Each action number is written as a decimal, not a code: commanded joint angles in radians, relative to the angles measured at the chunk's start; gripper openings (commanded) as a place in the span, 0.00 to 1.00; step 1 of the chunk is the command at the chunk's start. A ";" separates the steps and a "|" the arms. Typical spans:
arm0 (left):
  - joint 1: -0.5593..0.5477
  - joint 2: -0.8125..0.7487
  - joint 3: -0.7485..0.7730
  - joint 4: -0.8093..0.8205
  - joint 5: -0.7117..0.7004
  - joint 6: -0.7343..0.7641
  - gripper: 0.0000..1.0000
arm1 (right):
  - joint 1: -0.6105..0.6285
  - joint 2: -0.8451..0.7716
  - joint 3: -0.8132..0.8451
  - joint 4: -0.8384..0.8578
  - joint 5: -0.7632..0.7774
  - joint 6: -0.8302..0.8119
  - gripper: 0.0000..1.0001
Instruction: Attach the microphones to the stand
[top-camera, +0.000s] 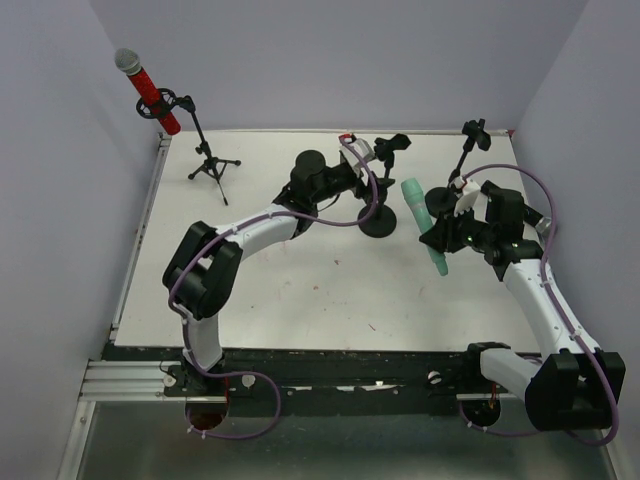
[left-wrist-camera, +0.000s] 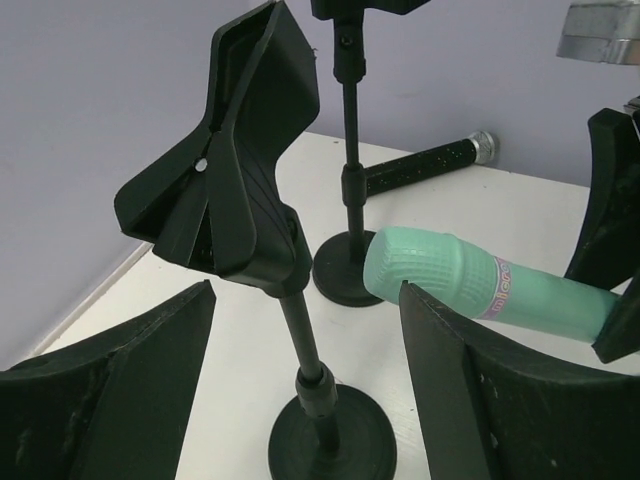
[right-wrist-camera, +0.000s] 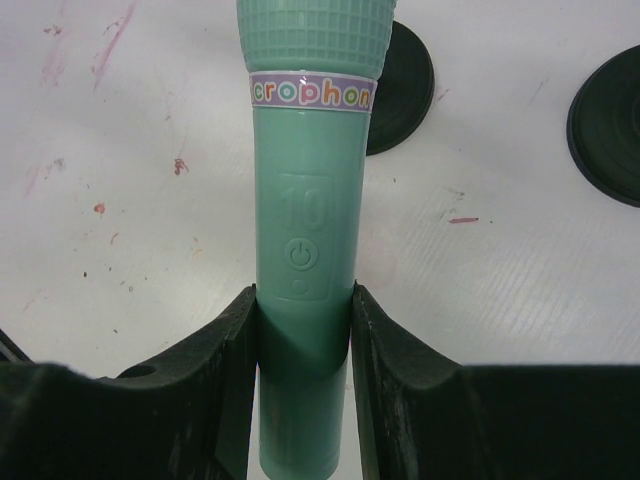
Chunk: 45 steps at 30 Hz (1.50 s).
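Note:
My right gripper (top-camera: 447, 232) (right-wrist-camera: 303, 340) is shut on the mint-green microphone (top-camera: 422, 222) (right-wrist-camera: 305, 250) and holds it above the table, head pointing away. The head also shows in the left wrist view (left-wrist-camera: 440, 275). My left gripper (top-camera: 376, 158) (left-wrist-camera: 305, 390) is open, its fingers (left-wrist-camera: 110, 390) on either side of the pole of the middle black stand (top-camera: 378, 222) (left-wrist-camera: 310, 370), whose spring clip (left-wrist-camera: 235, 170) is empty. The red microphone (top-camera: 150, 92) sits in a tripod stand (top-camera: 208, 165) at the far left. The black microphone (left-wrist-camera: 430, 160) lies on the table at the back.
A second round-based stand (top-camera: 470, 140) (left-wrist-camera: 348, 200) rises at the back right, its clip empty. Two round stand bases (right-wrist-camera: 402, 85) (right-wrist-camera: 610, 125) lie beyond the green microphone. Purple walls close in the white table (top-camera: 300, 290) at the back and sides.

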 joint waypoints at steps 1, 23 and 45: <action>-0.007 0.048 0.045 -0.008 -0.026 0.024 0.79 | -0.004 -0.007 0.041 -0.011 -0.031 0.007 0.11; -0.021 0.103 0.123 0.041 -0.040 -0.072 0.10 | -0.005 0.010 0.039 -0.009 -0.026 -0.004 0.12; 0.034 -0.478 -0.546 0.150 0.106 -0.121 0.00 | -0.005 0.011 0.038 -0.034 -0.120 -0.056 0.12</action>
